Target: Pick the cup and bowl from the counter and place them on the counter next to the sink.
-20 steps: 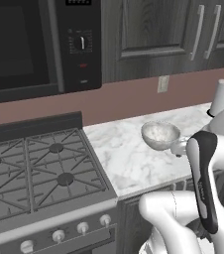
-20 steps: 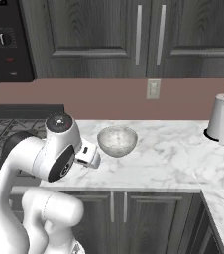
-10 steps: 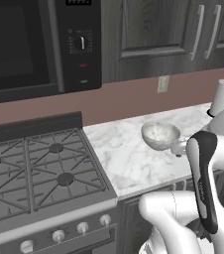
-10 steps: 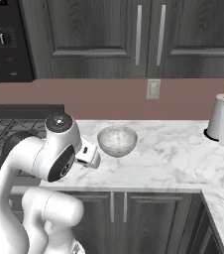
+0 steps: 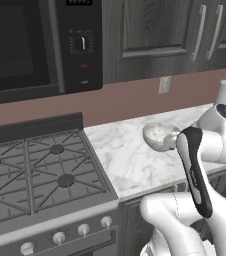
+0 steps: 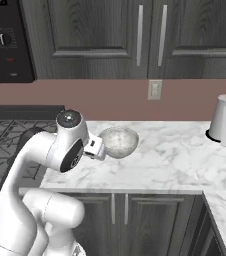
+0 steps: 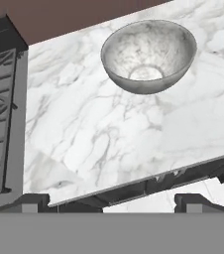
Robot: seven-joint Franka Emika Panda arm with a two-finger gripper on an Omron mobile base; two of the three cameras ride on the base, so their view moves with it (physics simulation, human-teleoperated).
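At the left of your scene sat the stove, one of them, with four burners visible in the left base view. Right of it ran the counter, and one bowl stood on it, upright, toward the far edge and a little right of the stove. In the hand view that bowl lay ahead of your gripper, well apart from it, with bare marble between. The two finger tips stood as wide apart as they go, and nothing was between them.

As far as you could judge, the task had hardly begun: the bowl was not yet lifted and no sink could be seen near it. You had no cup in sight either, so both things were left to move.

Farther right, one outlet sat on the wall, and one paper towel roll stood at the far right of the counter.
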